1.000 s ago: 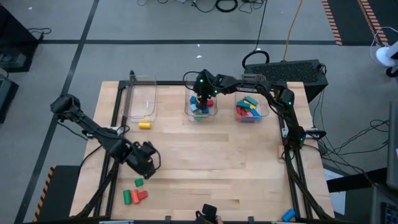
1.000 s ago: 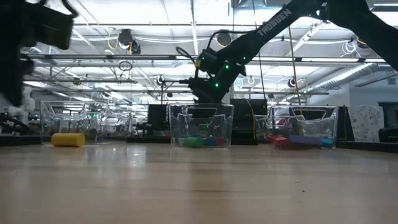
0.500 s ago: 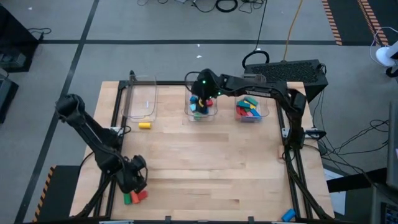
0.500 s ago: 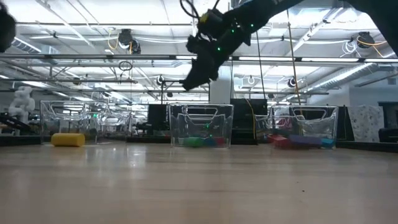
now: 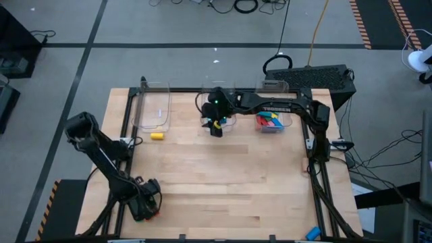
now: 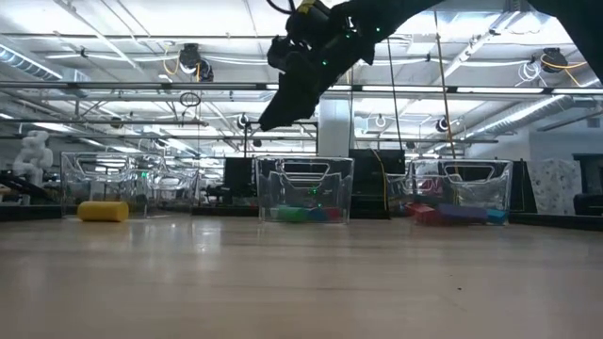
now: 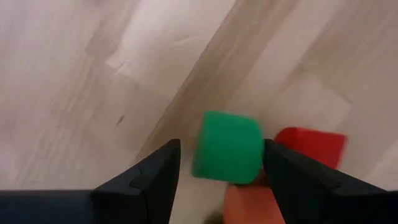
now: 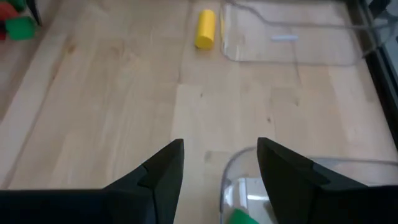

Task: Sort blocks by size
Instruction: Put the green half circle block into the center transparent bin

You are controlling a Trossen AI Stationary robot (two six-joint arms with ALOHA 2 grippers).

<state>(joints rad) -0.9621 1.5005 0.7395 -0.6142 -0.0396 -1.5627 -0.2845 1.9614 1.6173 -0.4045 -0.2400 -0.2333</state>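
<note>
High view: the pale wooden surface carries three clear bins along its far edge, a yellow block lying beside the empty left bin. Low view: the right gripper hangs above the middle bin, fingers apart and empty, ceiling lights behind. Left wrist view: the left gripper straddles a green block, fingers apart, red blocks touching it.
</note>
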